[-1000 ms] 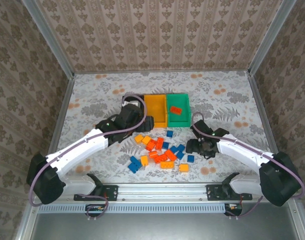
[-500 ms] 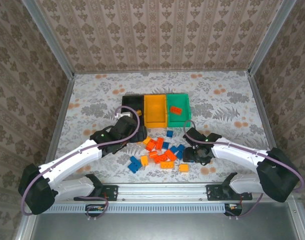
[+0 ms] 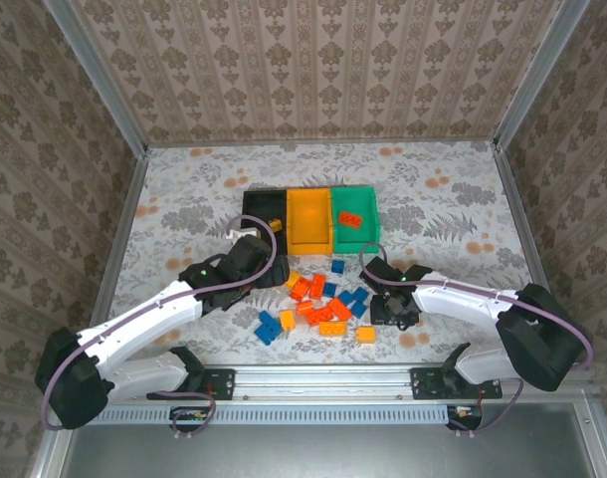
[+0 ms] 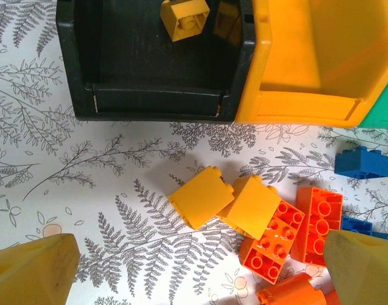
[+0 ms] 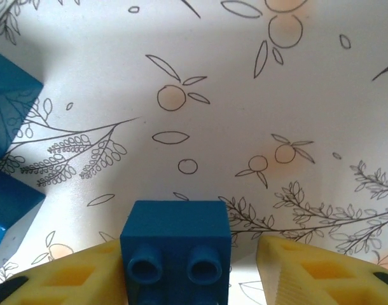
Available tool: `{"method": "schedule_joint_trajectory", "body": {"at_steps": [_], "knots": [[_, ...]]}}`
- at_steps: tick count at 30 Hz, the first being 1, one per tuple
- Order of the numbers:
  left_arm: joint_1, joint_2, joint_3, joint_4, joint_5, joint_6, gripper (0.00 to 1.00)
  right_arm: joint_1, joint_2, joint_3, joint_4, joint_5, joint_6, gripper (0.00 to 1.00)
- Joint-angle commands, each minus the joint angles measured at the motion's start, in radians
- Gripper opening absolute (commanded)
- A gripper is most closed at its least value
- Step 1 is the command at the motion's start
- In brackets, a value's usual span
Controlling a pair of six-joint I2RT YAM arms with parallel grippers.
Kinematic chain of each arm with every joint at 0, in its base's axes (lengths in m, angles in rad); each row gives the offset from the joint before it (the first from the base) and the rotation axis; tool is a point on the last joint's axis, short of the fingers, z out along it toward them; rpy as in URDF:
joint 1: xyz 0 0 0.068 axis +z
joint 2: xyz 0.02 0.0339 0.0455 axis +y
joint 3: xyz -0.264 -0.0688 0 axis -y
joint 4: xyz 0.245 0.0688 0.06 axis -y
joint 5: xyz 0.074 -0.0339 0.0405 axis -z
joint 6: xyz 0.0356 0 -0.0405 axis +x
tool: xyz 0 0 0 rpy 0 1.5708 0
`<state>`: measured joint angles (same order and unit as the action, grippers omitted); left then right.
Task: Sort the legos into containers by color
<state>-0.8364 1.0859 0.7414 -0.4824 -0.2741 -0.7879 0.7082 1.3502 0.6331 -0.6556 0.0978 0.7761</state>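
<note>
The right gripper (image 5: pixel 189 270) straddles a blue brick (image 5: pixel 175 236) on the table, its jaws narrow but one pad still clear of it. The left gripper (image 4: pixel 200 270) gapes wide above two yellow bricks (image 4: pixel 201 197) just before the black bin (image 4: pixel 152 101), which holds another yellow brick (image 4: pixel 184 17).

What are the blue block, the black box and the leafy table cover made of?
The blue brick looks like hard plastic: smooth, slightly glossy, with crisp moulded studs. The black bin also seems plastic, with a dull sheen. The table cover looks like a matte printed sheet; paper or vinyl, I can't tell.
</note>
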Motion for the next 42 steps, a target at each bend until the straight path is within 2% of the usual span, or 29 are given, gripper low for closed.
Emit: {"method": "schedule_joint_trajectory", "body": {"at_steps": [1, 7, 13, 15, 19, 27, 34, 39, 42], "knots": [[0.003, -0.021, -0.017, -0.019, -0.017, -0.028, 1.0, 0.002, 0.016, 0.019, 0.015, 0.056, -0.018, 0.47], [0.005, -0.052, -0.017, -0.057, -0.039, -0.03, 1.0, 0.002, -0.009, 0.073, -0.027, 0.046, -0.073, 0.32], [0.014, -0.14, -0.048, -0.124, -0.063, -0.049, 1.0, 0.005, -0.014, 0.312, -0.053, -0.002, -0.183, 0.29], [0.017, -0.165, -0.06, -0.151, -0.066, -0.061, 1.0, 0.006, 0.034, 0.41, -0.035, -0.021, -0.203, 0.3], [0.02, -0.213, -0.093, -0.171, -0.057, -0.08, 1.0, 0.011, 0.245, 0.644, -0.02, -0.018, -0.241, 0.3], [0.029, -0.236, -0.115, -0.183, -0.019, -0.076, 1.0, -0.019, 0.634, 1.06, -0.096, 0.087, -0.268, 0.32], [0.038, -0.203, -0.14, -0.151, 0.028, -0.062, 1.0, -0.032, 0.836, 1.298, -0.195, 0.132, -0.282, 0.41], [0.039, -0.139, -0.138, -0.088, 0.063, -0.02, 0.99, -0.036, 0.83, 1.314, -0.189, 0.127, -0.271, 0.62], [0.039, -0.066, -0.111, -0.042, 0.067, 0.019, 0.97, -0.036, 0.779, 1.277, -0.163, 0.113, -0.265, 0.66]]}}
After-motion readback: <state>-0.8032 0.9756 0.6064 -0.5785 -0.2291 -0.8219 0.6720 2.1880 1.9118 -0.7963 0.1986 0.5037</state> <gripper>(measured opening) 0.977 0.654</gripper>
